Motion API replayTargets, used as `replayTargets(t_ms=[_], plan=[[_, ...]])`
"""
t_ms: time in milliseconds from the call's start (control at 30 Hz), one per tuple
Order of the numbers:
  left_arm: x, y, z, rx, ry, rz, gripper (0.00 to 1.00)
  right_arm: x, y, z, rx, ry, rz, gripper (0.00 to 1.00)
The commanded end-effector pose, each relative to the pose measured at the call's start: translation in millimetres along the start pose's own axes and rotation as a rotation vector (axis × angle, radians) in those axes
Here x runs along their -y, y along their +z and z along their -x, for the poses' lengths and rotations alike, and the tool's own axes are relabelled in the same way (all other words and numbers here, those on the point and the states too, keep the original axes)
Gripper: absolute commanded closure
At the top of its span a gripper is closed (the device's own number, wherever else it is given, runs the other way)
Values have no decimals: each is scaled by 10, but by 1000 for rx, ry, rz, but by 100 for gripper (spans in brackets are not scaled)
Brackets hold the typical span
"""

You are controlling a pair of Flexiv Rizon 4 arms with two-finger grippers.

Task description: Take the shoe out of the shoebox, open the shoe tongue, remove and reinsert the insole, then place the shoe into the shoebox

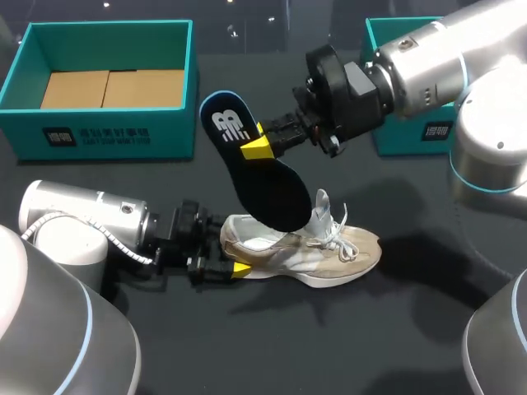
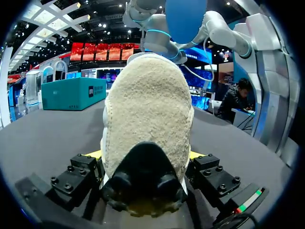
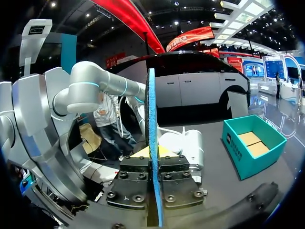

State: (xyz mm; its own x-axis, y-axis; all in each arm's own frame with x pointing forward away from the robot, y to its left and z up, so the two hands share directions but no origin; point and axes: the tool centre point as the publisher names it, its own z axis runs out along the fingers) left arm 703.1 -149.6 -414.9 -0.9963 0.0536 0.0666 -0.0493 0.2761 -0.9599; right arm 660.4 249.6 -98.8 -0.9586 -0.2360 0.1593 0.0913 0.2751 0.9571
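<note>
The beige sneaker (image 1: pixel 329 255) sits sole-down near the middle of the tabletop (image 1: pixel 247 346), toe toward the right edge, with its white laces loose and the tongue lifted. The left gripper (image 1: pixel 239 268) pinches the heel from both sides, bracing the sneaker against the tabletop. The black insole (image 1: pixel 272 189) slants above it, its lower end in the air, well clear of the sneaker's opening. The right gripper (image 1: pixel 257 146) is clamped flat on its upper half; in the right wrist view the insole stands edge-on between the fingers. The insole step looks to be in hand, though I cannot tell whether removing or reinserting. Reinsertion would call for steering the lower end under the tongue and sliding it toward the toe while the heel is held. The open teal shoebox (image 1: pixel 25 49) waits at the far left corner.
</note>
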Motion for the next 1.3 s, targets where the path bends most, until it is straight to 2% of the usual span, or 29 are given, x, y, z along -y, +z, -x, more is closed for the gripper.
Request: replayTargets(t_ms=[33, 167, 233, 633, 967, 1300], plan=[[0, -10, -11, 2, 0, -1, 100, 90, -175, -386, 87, 30, 46, 100], [0, -10, -11, 2, 0, -1, 100, 100, -380, -675, 185, 142, 118, 100], [0, -10, -11, 2, 0, -1, 100, 86, -454, -779, 240, 183, 118, 100], [0, -10, -11, 2, 0, -1, 100, 86, -454, -779, 240, 183, 118, 100], [0, -10, -11, 2, 0, -1, 100, 180, -566, -1015, 312, 266, 206, 100], [0, -10, -11, 2, 0, -1, 100, 238, -594, -1062, 335, 295, 244, 100]])
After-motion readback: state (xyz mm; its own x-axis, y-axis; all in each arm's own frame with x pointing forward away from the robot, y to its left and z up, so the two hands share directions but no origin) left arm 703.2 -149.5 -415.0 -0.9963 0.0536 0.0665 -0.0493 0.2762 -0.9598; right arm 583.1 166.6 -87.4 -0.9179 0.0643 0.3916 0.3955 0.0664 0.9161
